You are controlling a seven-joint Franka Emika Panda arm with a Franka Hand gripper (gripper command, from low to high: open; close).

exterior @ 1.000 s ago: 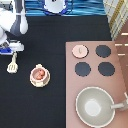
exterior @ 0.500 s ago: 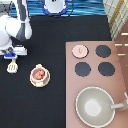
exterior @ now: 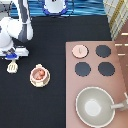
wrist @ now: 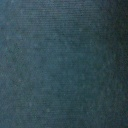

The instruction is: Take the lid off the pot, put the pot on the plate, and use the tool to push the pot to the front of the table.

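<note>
**Where My Two Cameras Look**

One camera sits high up, across from me, and looks steeply down. I stand at the exterior view's top. It is far enough to see the whole black counter (exterior: 50, 105), the stove (exterior: 95, 85) at the exterior view's right, the pot (exterior: 39, 75) on its plate (exterior: 33, 82), and my hand (exterior: 11, 54) at the exterior view's left, just above the tool (exterior: 12, 66).

My other camera rides on my hand. It is very near and sees only a dark, blue-grey patch. It looks like bare counter (wrist: 64, 64). Both cameras share that bit of counter by my hand.
</note>
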